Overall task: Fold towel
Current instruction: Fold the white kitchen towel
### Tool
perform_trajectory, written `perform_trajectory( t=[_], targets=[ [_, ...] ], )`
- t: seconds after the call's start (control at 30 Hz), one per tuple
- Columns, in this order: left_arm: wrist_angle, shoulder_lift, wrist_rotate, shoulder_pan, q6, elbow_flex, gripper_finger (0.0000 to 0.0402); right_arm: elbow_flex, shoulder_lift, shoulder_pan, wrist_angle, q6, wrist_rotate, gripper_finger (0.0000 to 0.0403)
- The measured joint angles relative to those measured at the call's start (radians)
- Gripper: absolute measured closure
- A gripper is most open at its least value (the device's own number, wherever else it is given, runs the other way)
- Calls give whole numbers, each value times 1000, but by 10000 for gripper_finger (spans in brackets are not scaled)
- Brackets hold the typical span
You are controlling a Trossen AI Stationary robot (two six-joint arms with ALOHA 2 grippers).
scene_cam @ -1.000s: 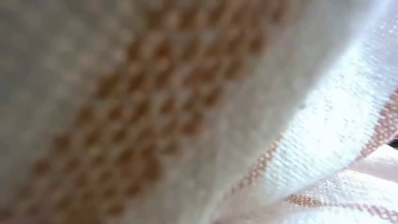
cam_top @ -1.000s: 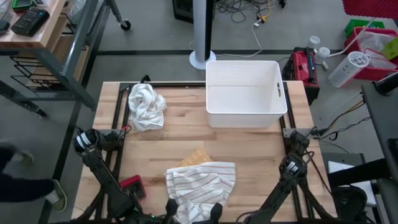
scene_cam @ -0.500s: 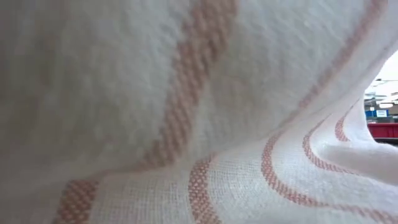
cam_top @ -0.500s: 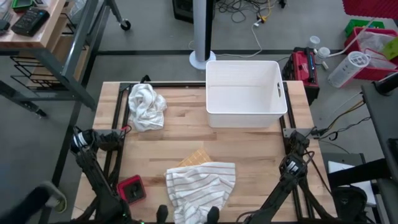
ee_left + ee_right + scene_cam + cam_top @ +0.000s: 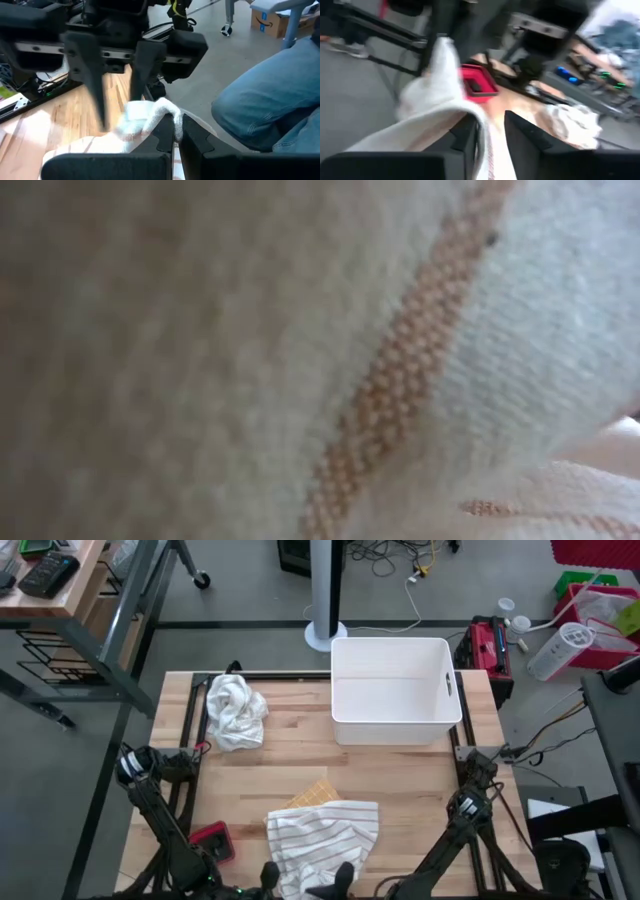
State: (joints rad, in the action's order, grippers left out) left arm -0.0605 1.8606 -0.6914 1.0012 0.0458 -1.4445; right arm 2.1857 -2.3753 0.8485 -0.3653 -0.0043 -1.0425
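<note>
Striped towel [image 5: 322, 836] lies bunched at bench's near edge — your left gripper [image 5: 176, 131] pinches its corner tight; right gripper [image 5: 490, 131] stands part-spread with cloth between its fingers, hold unclear.

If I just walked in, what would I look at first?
Probably the striped towel, bunched at the table's near edge with the left gripper and right gripper at its corners. Next, the big white bin at the far side, with a crumpled white cloth to its left.
</note>
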Motion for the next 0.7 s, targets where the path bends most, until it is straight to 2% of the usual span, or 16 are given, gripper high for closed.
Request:
perform_trajectory(
  t=[0.2,0.33,0.43,0.57,0.63,0.7],
  targets=[
    [-5,0,0,0,-1,1,400,0,0,23,-65,3,-177,270],
    [-16,0,0,1,0,1,400,0,0,45,-108,41,-248,259],
    [-15,0,0,2,0,1,400,0,2,64,-171,107,-245,262],
    [-16,0,-4,3,9,1,400,0,18,91,-347,321,-214,276],
    [-19,0,-5,3,17,1,400,0,23,98,-461,473,-154,284],
    [-30,1,-7,3,19,1,400,0,28,97,-581,669,-41,289]
  ],
)
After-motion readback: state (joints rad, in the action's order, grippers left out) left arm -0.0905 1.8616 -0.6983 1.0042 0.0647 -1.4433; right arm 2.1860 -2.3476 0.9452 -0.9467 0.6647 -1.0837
